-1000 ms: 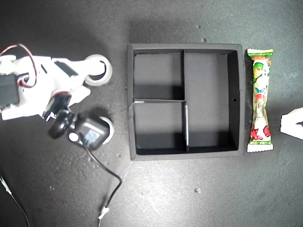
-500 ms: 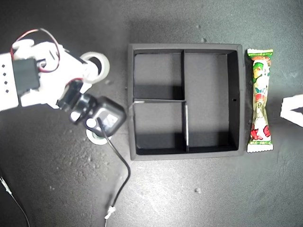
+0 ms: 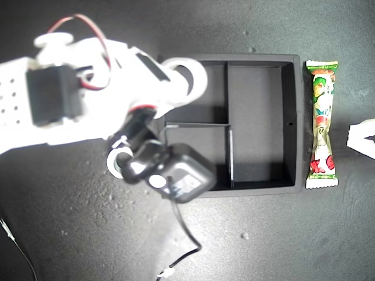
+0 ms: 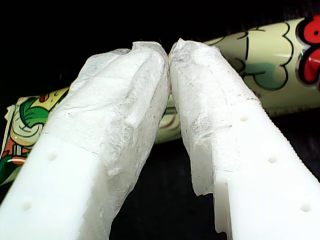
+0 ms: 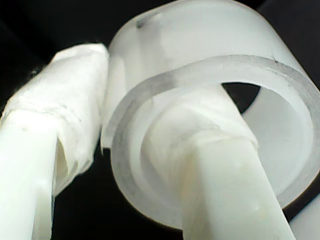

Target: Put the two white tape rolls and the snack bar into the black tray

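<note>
My second gripper (image 3: 186,82) is shut on a white tape roll (image 3: 188,77), held above the upper-left section of the black tray (image 3: 258,129) in the exterior view. Up close, one finger passes through the tape roll (image 5: 200,45) and the other presses its outer wall, with my second gripper (image 5: 125,100) clamped across it. The other tape roll (image 3: 115,163) lies on the table to the left of the tray in the exterior view, half hidden under the arm. The snack bar (image 3: 321,124) lies along the tray's right side. My first gripper (image 3: 362,140) stands shut and empty beside the snack bar (image 4: 270,65).
The second arm's wrist camera (image 3: 179,172) and its black cable (image 3: 184,234) hang over the tray's lower-left corner in the exterior view. A dark speckled tabletop (image 3: 263,234) surrounds the tray.
The second arm has lifted one tape roll off the table and carried it to the exterior view's right, over the tray. The snack bar and the first gripper have stayed put.
</note>
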`<state>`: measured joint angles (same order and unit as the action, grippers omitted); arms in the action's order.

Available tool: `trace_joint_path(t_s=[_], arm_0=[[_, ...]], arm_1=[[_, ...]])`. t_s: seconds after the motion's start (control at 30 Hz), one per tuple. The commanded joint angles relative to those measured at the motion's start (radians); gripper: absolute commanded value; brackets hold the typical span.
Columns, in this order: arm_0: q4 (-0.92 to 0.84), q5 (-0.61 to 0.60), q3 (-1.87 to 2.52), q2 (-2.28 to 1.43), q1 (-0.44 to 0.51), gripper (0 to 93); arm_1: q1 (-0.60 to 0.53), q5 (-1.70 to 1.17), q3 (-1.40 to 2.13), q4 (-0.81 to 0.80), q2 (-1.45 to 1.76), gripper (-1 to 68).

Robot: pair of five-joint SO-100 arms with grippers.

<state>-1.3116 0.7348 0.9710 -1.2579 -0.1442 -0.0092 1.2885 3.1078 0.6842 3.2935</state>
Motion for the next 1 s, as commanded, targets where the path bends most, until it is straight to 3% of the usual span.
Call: trace_joint_path(t_s=[0.0,0.27,0.37,0.63,0.97], arm_0=[[-0.055,-0.002,-0.199,0.1,0.015,0.2],[-0.337,0.032,-0.632,0.368,0.026,0.1],[-0.532,0.046,-1.181,0.663,0.026,0.1],[-0.525,0.087,-1.088,0.664,0.037,15.8],[-0.525,0.121,-1.037,0.607,0.048,14.9]], arm_1=[[-0.021,-0.002,-0.011,0.009,0.011,-0.2],[-0.035,-0.008,-0.043,0.034,0.011,-0.2],[-0.038,-0.008,-0.044,0.034,0.011,-0.2],[-0.057,-0.006,-0.063,0.055,0.011,-0.2],[-0.025,-0.121,-0.14,0.129,0.011,-0.2]])
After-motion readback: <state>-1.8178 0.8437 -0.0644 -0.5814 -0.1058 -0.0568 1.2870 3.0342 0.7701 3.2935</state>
